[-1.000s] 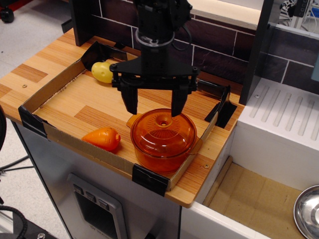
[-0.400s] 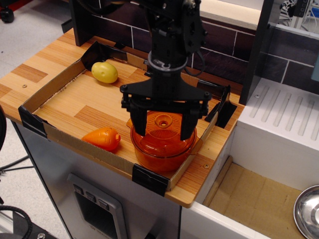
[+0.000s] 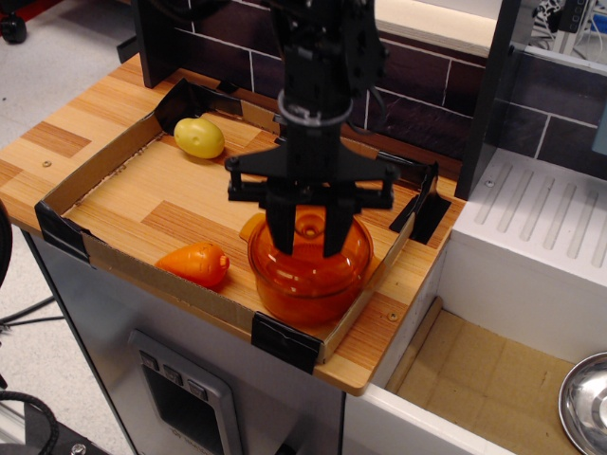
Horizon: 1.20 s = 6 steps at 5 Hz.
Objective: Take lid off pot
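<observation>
The translucent orange pot (image 3: 305,289) stands at the front right corner of the cardboard tray (image 3: 95,256). Its domed orange lid (image 3: 356,248) sits on it, with the ring knob (image 3: 309,227) at the centre. My black gripper (image 3: 309,237) hangs straight down over the lid. Its two fingers (image 3: 281,227) have closed in on either side of the knob and appear to touch it. The lid still rests on the pot.
An orange toy carrot (image 3: 195,263) lies left of the pot near the tray's front wall. A yellow toy potato (image 3: 199,138) lies at the back left. A steel bowl (image 3: 583,403) sits at the lower right, in the sink area. A dark brick wall stands behind.
My gripper has come down onto the lid and its fingers have closed from wide apart to pinch the knob. The pot and lid have stayed in place.
</observation>
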Each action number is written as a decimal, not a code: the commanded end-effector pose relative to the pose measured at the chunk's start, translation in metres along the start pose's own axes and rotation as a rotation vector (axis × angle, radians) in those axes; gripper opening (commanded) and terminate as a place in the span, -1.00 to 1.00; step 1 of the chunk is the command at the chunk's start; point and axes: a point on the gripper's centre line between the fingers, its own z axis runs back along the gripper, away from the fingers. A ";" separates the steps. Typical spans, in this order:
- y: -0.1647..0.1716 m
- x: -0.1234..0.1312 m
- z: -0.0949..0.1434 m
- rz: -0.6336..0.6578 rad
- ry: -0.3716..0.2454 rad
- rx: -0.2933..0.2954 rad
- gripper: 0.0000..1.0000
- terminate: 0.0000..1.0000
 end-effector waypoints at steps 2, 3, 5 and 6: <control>0.003 0.016 0.051 0.023 -0.042 -0.074 -1.00 -1.00; 0.003 0.033 0.063 0.100 -0.047 -0.084 -1.00 -1.00; 0.010 0.074 0.048 0.224 -0.035 -0.051 -1.00 -1.00; 0.014 0.085 0.040 0.254 -0.037 -0.039 -1.00 -1.00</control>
